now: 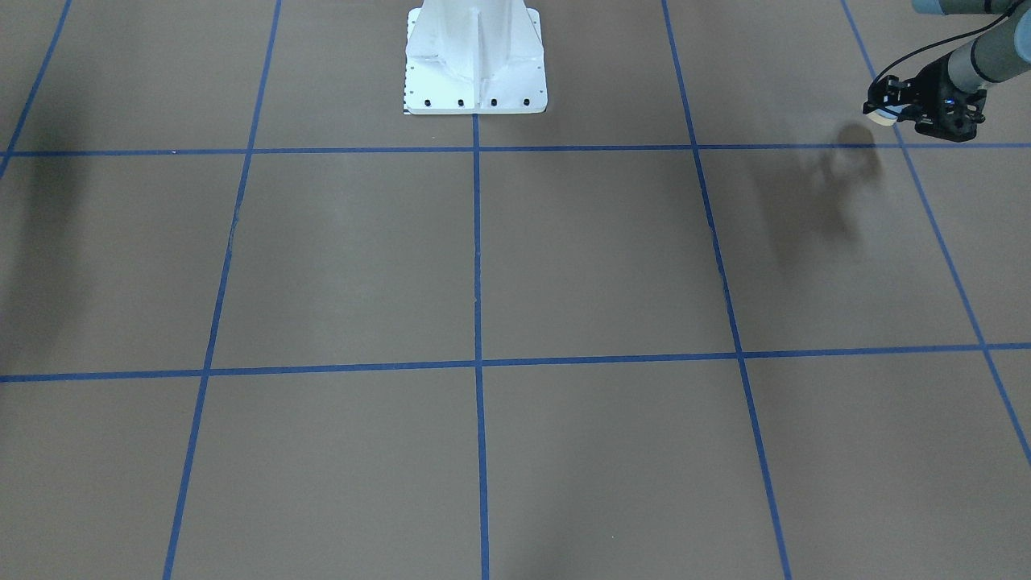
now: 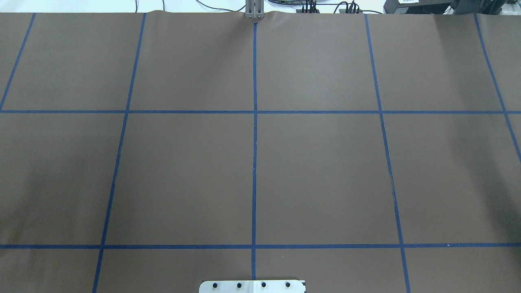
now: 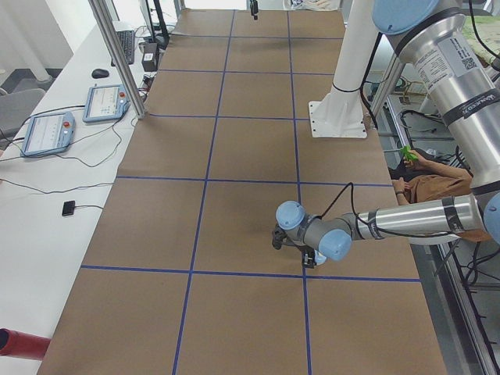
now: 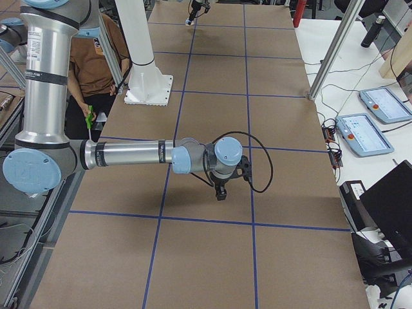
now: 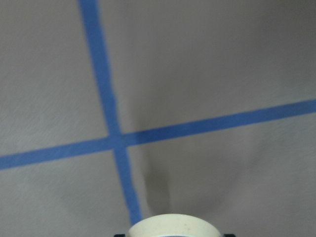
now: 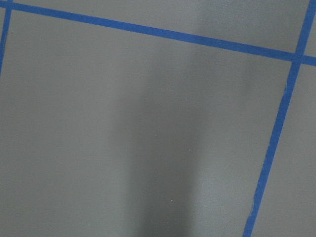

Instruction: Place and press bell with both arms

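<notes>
My left gripper (image 1: pixel 880 109) is at the table's left end, above the brown surface, and is shut on the bell (image 1: pixel 883 116). Only the bell's cream base shows clearly. In the left wrist view that base (image 5: pixel 173 227) sits at the bottom edge, over a crossing of blue tape lines. The left arm (image 3: pixel 406 223) reaches low across the table. My right gripper (image 4: pixel 220 192) hangs well above the surface at the table's other end. It is open. The right wrist view shows only bare surface and tape.
The white mounting pedestal (image 1: pixel 475 60) stands at the robot's side of the table. Blue tape lines (image 2: pixel 254 162) divide the brown surface into squares. An operator (image 4: pixel 96 58) sits behind the robot. Control tablets (image 3: pixel 47 133) lie on the side bench.
</notes>
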